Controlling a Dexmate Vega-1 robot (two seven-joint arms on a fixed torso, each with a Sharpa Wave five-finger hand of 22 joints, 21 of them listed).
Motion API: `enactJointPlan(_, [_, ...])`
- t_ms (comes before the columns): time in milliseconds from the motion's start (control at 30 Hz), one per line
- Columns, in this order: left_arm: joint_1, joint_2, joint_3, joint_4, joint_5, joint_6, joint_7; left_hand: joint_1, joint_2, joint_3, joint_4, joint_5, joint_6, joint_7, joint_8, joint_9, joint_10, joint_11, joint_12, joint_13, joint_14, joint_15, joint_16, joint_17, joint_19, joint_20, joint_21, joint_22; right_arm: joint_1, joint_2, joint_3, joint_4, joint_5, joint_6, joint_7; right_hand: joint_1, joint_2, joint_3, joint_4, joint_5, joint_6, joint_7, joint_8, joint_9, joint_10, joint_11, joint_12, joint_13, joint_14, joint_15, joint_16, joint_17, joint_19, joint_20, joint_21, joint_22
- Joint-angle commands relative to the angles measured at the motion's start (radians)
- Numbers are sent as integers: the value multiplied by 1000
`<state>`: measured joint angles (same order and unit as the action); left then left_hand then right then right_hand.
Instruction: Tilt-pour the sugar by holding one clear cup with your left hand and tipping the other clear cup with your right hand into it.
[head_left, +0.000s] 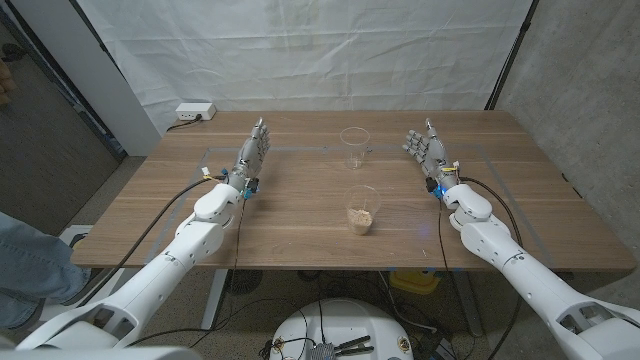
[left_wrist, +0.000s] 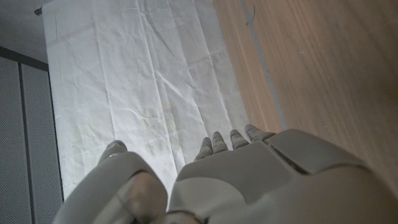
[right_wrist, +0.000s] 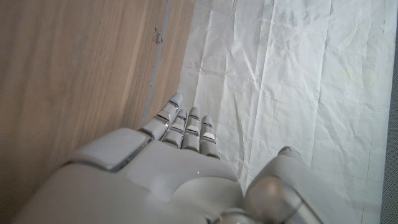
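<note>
Sugar cup (head_left: 361, 209) sits mid-table, near side; empty cup (head_left: 354, 147) just behind it, farther back. Nothing poured yet. Your left hand (head_left: 254, 152) and right hand (head_left: 427, 148) are both released, fingers apart, well apart from the cups. Left: grab empty w/ left, tip sugar w/ right.

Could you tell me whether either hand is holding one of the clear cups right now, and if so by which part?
Nothing is held. The left hand and right hand are open, apart from both cups.
</note>
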<state>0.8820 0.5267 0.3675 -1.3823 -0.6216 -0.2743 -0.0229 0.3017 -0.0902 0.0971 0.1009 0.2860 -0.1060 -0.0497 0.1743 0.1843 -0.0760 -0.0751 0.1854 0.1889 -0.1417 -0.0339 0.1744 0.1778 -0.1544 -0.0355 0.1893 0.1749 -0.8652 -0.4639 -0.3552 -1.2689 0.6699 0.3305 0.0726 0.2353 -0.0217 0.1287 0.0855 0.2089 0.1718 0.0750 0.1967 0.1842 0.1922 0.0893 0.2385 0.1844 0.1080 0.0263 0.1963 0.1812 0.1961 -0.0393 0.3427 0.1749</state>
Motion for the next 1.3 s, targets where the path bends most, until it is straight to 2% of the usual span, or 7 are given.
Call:
enactJointPlan(33, [59,-7,-27,-100,32,14,3,12,6,4,1,6,-5,4,9,3,-3,1,6,2,-11,-33,5,3,-12,-73,5,5,-27,54,32,15,-5,30,48,8,-2,6,-2,6,7,-2,5,4,10,3,4,4,9,0,4,4,5,-23,1,5])
enactJointPlan(300, [82,-17,-50,-114,32,19,8,22,12,5,-3,5,7,5,16,3,8,1,13,2,-1,-31,10,3,-12,-58,6,5,-24,65,47,41,-32,59,71,9,-1,6,-3,6,6,-2,4,4,8,4,3,4,7,1,3,4,2,-22,-3,5])
enactJointPlan(433, [90,-13,-58,-118,34,18,5,28,16,6,-5,4,13,8,19,3,16,-4,17,2,3,-30,12,3,-11,-56,7,5,-27,63,46,30,-47,51,64,11,0,7,-4,6,7,-2,4,4,9,3,2,4,7,2,2,4,2,-22,-4,5])
enactJointPlan(867, [111,11,-83,-128,33,19,-14,55,28,13,-16,0,33,8,28,3,37,-4,25,2,26,-31,18,2,7,-45,14,5,-120,9,44,-150,-115,14,-49,18,4,8,-10,6,17,-8,7,4,17,1,3,4,15,1,3,4,6,-19,-9,6])
enactJointPlan(1167, [118,36,-89,-152,44,29,-17,85,38,21,-30,-4,46,9,32,3,50,0,29,2,42,-27,21,2,23,-39,19,5,-168,-16,48,-218,-120,12,-88,24,6,9,-14,6,24,-10,8,4,25,0,5,4,22,0,3,4,11,-19,-11,6])
enactJointPlan(1300, [123,45,-87,-162,68,29,1,112,45,27,-43,-9,54,14,34,3,59,2,31,2,64,-18,25,2,60,-40,32,7,-189,-26,50,-245,-122,16,-103,26,7,10,-15,5,26,-12,9,5,30,-3,6,4,24,-2,3,3,15,-20,-11,6])
